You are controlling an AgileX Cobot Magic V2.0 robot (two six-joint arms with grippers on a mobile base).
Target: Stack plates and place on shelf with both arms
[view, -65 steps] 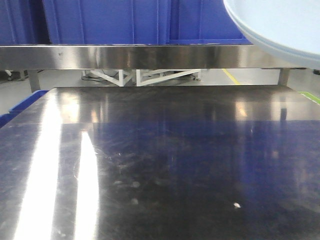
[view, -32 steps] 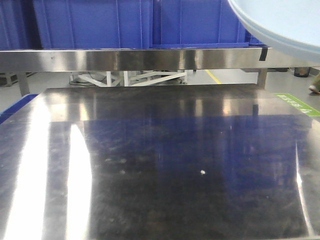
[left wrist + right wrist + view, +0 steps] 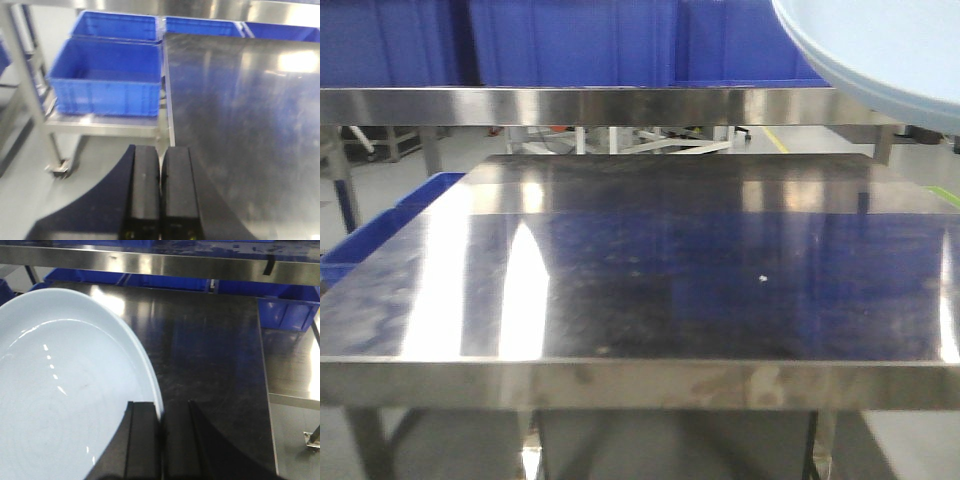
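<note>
Gripping the plate (image 3: 65,390) by its rim, the right gripper (image 3: 161,440) has its jaws pinched on the edge, and the dish spreads out toward 9 o'clock from it. The shelf (image 3: 570,105) is dead ahead at 12 o'clock, a steel ledge running crosswise over the back of the table (image 3: 640,280), but I'm backing away from the table. The left gripper (image 3: 160,195) is closed on nothing, off the table's left edge, with blue crates (image 3: 107,80) at 11 o'clock. Only one plate shows. The tabletop is glossy, scuffed steel.
</note>
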